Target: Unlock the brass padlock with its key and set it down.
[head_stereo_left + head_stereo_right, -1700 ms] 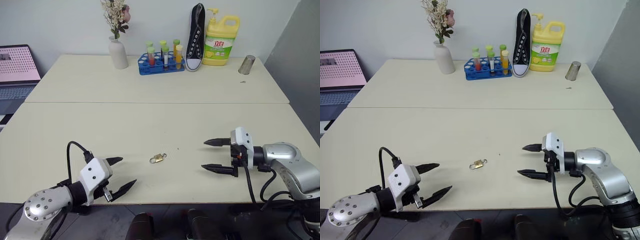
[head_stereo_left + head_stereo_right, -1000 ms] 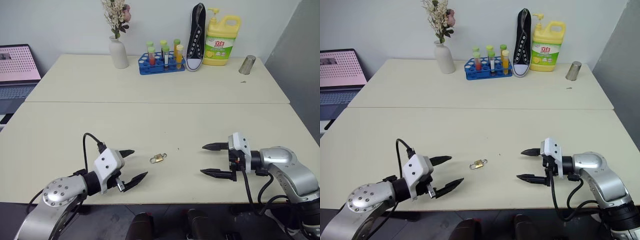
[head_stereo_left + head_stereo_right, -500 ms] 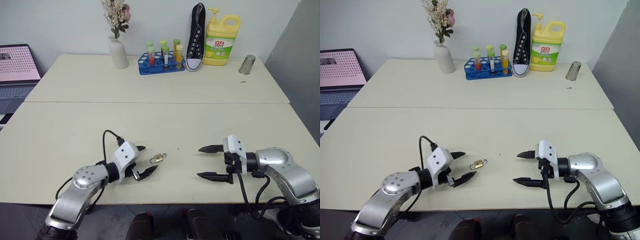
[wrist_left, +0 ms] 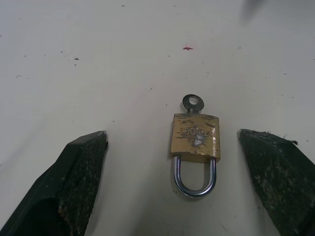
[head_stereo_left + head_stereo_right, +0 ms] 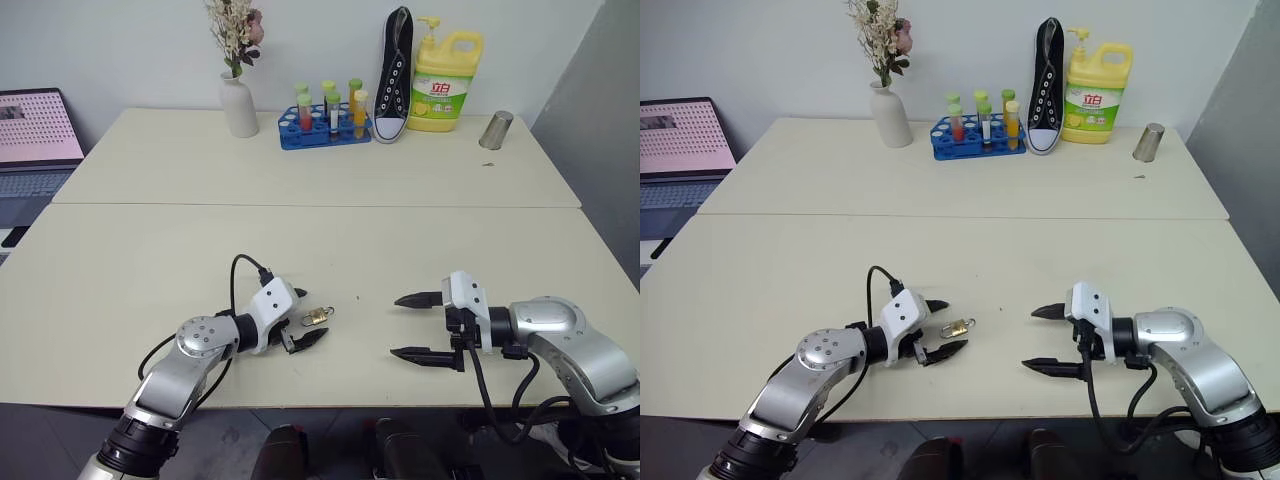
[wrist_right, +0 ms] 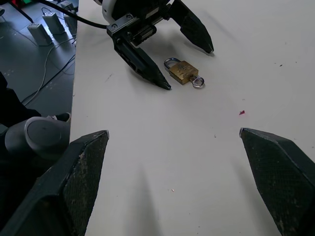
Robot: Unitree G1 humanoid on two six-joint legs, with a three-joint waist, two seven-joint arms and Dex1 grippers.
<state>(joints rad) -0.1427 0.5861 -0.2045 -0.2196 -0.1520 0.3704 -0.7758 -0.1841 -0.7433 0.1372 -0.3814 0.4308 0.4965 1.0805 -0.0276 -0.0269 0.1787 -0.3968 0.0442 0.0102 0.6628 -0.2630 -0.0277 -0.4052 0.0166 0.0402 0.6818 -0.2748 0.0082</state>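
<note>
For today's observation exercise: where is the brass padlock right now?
The brass padlock lies flat on the near table, between the open fingers of the left hand, its key pointing away from that hand.

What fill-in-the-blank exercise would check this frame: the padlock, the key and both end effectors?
1. The brass padlock lies flat on the table between the two ______ fingers of the left end effector.
2. The key sits in the end of the padlock opposite its ______.
3. The left end effector is ______, not gripping the padlock.
4. The right end effector is open and holds ______.

Missing words: black; shackle; open; nothing
</note>
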